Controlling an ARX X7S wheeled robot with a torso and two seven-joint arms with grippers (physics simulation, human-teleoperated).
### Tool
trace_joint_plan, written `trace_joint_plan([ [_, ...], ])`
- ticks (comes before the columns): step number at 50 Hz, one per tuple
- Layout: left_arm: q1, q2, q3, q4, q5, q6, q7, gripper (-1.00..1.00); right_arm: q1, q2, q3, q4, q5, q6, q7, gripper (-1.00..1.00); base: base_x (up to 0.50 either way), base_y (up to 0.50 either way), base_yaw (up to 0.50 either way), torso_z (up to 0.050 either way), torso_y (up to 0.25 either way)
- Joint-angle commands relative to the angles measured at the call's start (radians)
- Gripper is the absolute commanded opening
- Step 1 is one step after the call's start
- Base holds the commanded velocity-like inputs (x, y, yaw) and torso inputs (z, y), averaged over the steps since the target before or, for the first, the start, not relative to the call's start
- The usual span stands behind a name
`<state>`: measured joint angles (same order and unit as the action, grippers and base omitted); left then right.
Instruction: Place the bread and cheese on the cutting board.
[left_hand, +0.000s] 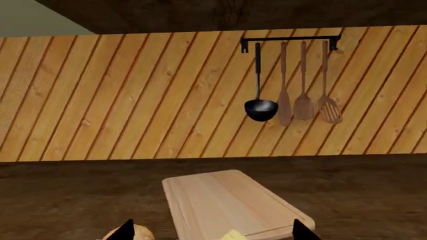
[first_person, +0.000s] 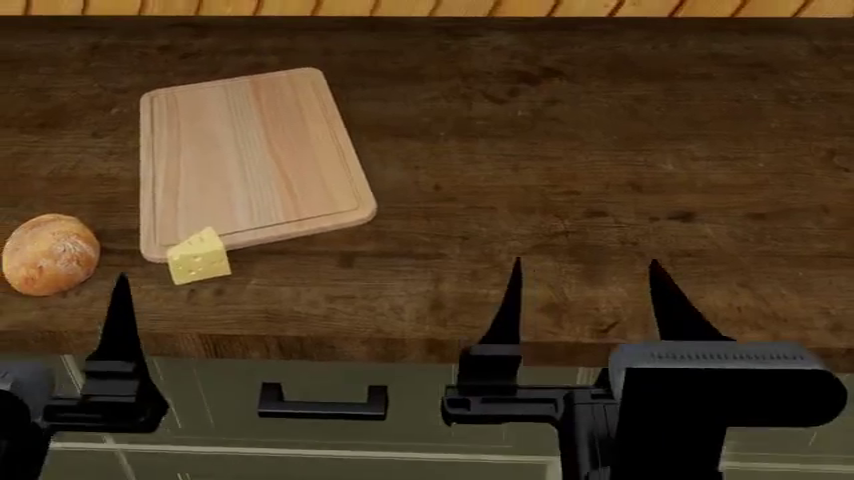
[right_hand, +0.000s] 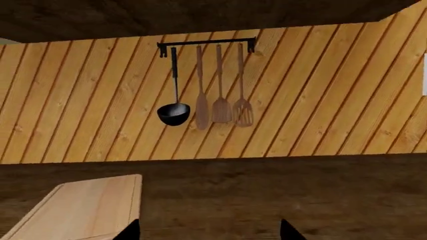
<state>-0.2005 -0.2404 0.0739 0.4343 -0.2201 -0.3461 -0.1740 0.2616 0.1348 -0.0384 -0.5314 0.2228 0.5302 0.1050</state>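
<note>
On the dark wooden counter (first_person: 574, 150), the bread (first_person: 50, 254) sits at the far left, clear of the board (first_person: 247, 155) and near the front edge. Just right of it the cheese (first_person: 199, 257) lies on the counter, touching or almost touching the board's near left corner; the board itself is bare. The left gripper (first_person: 314, 300) hovers at the counter's front edge with its fingers spread wide and nothing between them, one fingertip below and just right of the bread and the other well to the left. The right gripper (first_person: 667, 295) is further right, low by the same edge; both fingers can be seen, spread open with nothing between them. On the slatted wall behind, a ladle (left_hand: 260, 107) and wooden utensils (left_hand: 303, 97) hang from a rail (left_hand: 290, 40).
</note>
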Motion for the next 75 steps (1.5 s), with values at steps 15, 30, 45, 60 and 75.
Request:
trace_joint_plan([
  [15, -0.033, -0.039, -0.072, 0.096, -0.054, -0.096, -0.048, 1.0, 0.035, 0.036, -0.071, -0.063, -0.003, 0.073, 0.025, 1.0, 0.14, 0.5, 0.0, 0.04, 0.0],
  [30, 0.0, -0.046, -0.026, 0.124, -0.049, -0.104, -0.043, 1.0, 0.005, 0.063, -0.096, -0.133, 0.013, 0.084, 0.016, 1.0, 0.27, 0.39, 0.0, 0.0, 0.0],
  [45, -0.006, -0.049, -0.019, 0.122, -0.054, -0.113, -0.053, 1.0, 0.002, 0.067, -0.091, -0.118, 0.035, 0.056, 0.011, 1.0, 0.5, -0.01, 0.0, 0.0, 0.0],
  [60, -0.003, -0.118, -0.076, 0.385, -0.3, -0.485, -0.065, 1.0, 0.078, 0.072, -0.101, -0.306, 0.05, 0.362, 0.13, 1.0, 0.27, -0.03, 0.0, 0.0, 0.0],
  [75, 0.033, -0.18, -0.125, 0.579, -0.606, -0.84, -0.144, 1.0, 0.095, 0.075, -0.087, -0.378, 0.084, 0.462, 0.152, 1.0, 0.0, 0.0, 0.0, 0.0, 0.0],
])
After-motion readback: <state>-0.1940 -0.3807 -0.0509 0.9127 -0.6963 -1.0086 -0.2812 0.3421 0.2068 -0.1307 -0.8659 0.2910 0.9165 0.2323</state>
